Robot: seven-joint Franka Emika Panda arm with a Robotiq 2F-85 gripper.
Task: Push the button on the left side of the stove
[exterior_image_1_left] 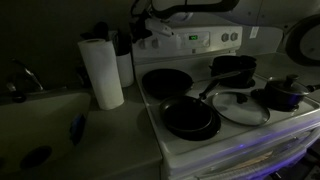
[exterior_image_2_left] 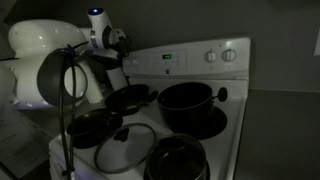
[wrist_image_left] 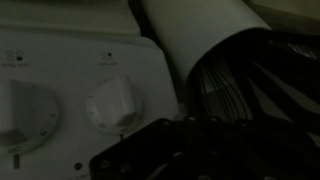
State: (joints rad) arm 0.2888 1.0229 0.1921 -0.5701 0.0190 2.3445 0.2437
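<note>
I see gripper (exterior_image_2_left: 119, 42) at left end of stove (exterior_image_1_left: 235, 135) back panel; knob (wrist_image_left: 112, 105) close ahead. Jaw gap closed.

The grey countertop (exterior_image_1_left: 122, 132) bears a paper towel roll (exterior_image_1_left: 102, 72); the stove (exterior_image_1_left: 182, 146) carries dark pans (exterior_image_1_left: 190, 118) and a lid (exterior_image_1_left: 242, 108).

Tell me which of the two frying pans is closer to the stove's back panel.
The frying pan at the back, nearest the paper towel roll; the other pan sits at the front edge beside the glass lid.
</note>
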